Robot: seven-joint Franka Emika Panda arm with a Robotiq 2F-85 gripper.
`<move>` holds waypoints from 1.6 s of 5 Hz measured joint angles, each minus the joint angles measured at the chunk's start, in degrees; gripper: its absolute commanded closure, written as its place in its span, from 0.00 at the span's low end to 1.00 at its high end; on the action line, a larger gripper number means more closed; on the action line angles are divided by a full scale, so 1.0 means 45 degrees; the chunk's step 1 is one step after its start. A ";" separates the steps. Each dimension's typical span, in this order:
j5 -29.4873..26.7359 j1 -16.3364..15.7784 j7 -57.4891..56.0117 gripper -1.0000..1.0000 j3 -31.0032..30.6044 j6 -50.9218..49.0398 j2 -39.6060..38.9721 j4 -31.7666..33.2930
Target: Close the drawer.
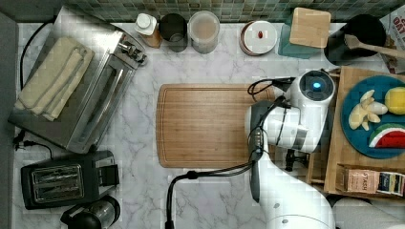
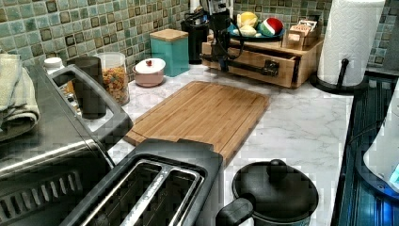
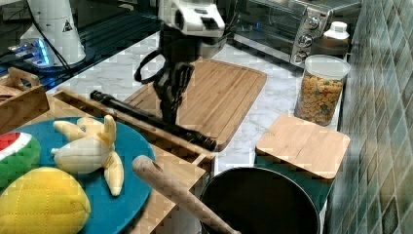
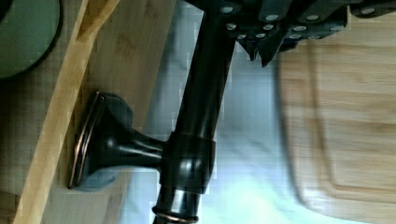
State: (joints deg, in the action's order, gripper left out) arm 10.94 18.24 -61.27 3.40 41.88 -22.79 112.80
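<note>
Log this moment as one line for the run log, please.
phase: closing drawer | drawer: slightly open under fruit plate | gripper: at drawer's black bar handle | cutting board: flat on counter, apart

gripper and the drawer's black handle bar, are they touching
Touching, it seems. In the wrist view the gripper sits right at the black handle bar with no gap visible; in the right view it comes down onto the bar of the drawer.

The top view looked straight down on the bench [image 1: 143, 143]. The left view sat low by the toaster [image 2: 155, 188], the right view low by the fruit plate [image 3: 122, 195]; both shared the cutting board [image 2: 202, 113]. The wrist view hung close above the drawer handle [image 4: 205, 102].
</note>
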 measured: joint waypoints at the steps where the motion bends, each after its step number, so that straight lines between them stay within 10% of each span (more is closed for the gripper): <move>1: 0.0148 0.0258 0.0000 1.00 0.0380 0.0006 -0.0401 -0.0522; 8: 0.0294 -0.0062 0.0025 1.00 0.0866 -0.0205 -0.0678 -0.0908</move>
State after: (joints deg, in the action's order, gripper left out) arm 12.26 17.96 -61.16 7.29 40.96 -25.84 108.72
